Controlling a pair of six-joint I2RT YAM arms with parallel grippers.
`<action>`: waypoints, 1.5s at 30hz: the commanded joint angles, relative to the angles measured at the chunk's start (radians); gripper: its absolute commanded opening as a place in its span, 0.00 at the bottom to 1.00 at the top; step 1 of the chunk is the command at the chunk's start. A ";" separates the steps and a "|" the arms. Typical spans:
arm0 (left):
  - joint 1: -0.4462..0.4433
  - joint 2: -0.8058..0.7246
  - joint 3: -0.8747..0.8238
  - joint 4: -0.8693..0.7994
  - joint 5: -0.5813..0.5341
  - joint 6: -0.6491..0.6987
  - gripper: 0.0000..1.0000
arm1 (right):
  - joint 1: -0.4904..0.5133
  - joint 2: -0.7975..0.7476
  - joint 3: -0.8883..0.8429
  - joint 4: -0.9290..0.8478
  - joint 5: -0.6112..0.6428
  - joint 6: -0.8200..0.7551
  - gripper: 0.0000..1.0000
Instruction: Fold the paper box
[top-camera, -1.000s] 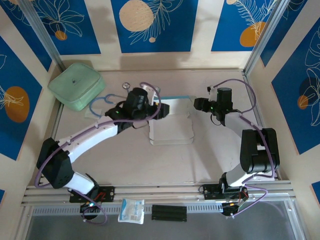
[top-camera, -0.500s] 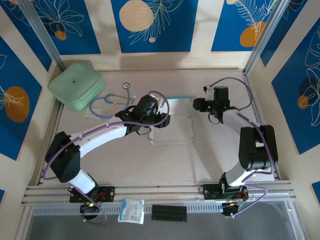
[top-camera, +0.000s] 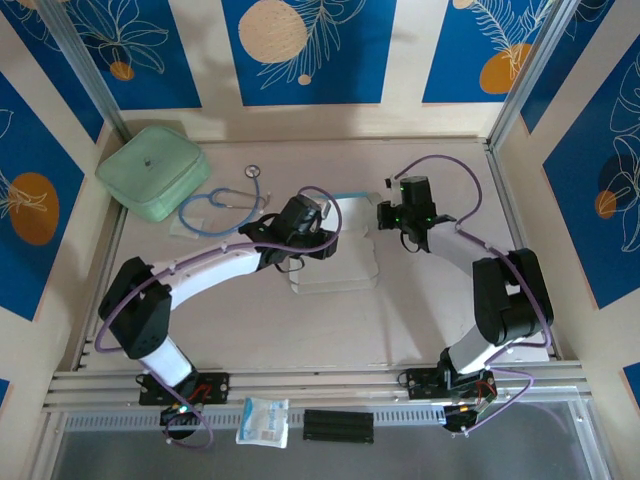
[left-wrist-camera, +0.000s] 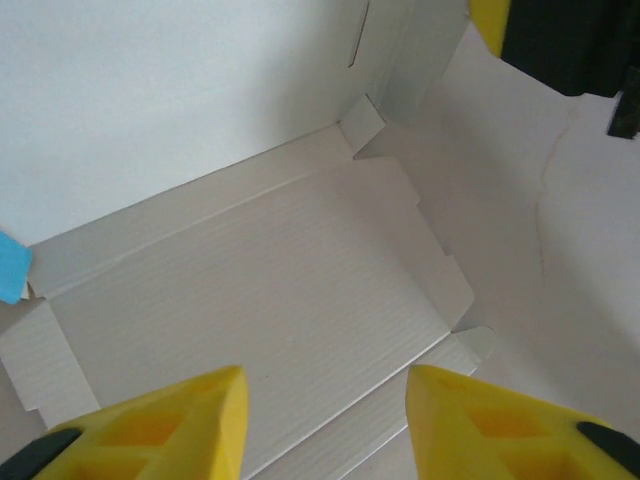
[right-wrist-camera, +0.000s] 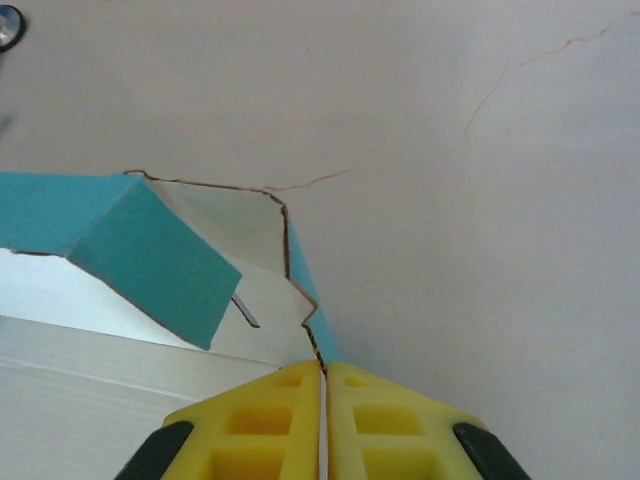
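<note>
Where packet (top-camera: 264, 421) lies beyond worktop's (top-camera: 300, 330) near edge, we find blue print too small to read. Paper box (top-camera: 350, 255) mid-worktop, toward far edge, partly folded. Left wrist view gives us white creased inside, left gripper (left-wrist-camera: 325, 388) fingers apart above it. Right wrist view: light-blue flaps raised, right gripper (right-wrist-camera: 322, 372) pinching box's edge.
</note>
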 joint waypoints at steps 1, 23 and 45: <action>-0.008 0.037 0.020 -0.032 -0.034 -0.051 0.42 | 0.061 -0.058 -0.033 0.034 0.179 -0.004 0.08; -0.011 0.311 0.049 0.202 0.201 -0.136 0.02 | 0.205 -0.125 -0.176 0.137 0.394 0.156 0.06; -0.014 0.473 0.065 0.264 0.205 -0.114 0.00 | 0.222 -0.119 -0.054 -0.129 0.393 0.508 0.01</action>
